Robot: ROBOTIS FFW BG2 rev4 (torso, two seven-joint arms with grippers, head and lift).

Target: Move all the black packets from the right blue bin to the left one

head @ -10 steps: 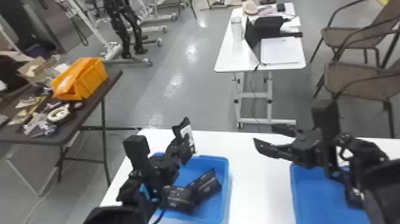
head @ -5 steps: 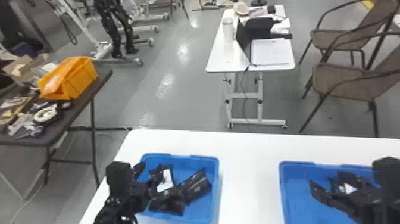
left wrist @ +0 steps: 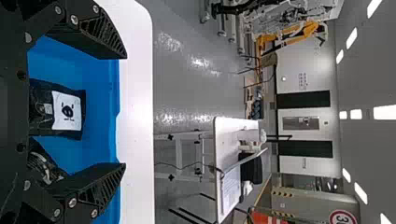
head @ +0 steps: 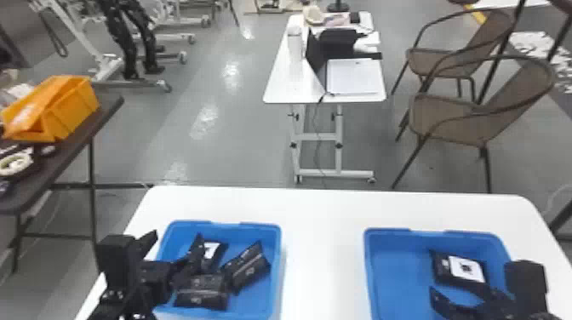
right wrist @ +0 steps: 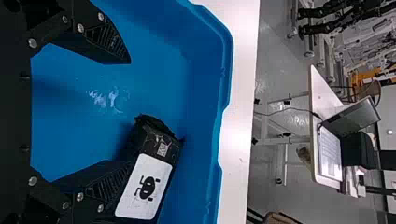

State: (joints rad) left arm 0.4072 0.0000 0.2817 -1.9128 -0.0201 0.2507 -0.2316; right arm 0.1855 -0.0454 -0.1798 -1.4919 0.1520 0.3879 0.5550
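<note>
Blue left bin [head: 275, 264], three black packets [head: 247, 268]; right bin [head: 396, 266], one packet [head: 453, 268]; left gripper [head: 176, 237], right gripper [head: 448, 287] gaping, empty.

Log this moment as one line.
left gripper open over left bin | right gripper open over right bin | left bin: three black packets visible | right bin: one black packet visible | transfer unfinished

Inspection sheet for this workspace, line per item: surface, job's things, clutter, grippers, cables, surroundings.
Surface: white table, two blue bins on it.
Job's things: at least three packets in left bin; one packet in right bin.
Clutter: orange bin, tape roll on side table.
Grippers: left gripper open over left bin; right gripper open at right bin, one finger beside packet, contact unclear.
Cables: one hangs from far desk.
Surroundings: brown chairs, laptop.
</note>
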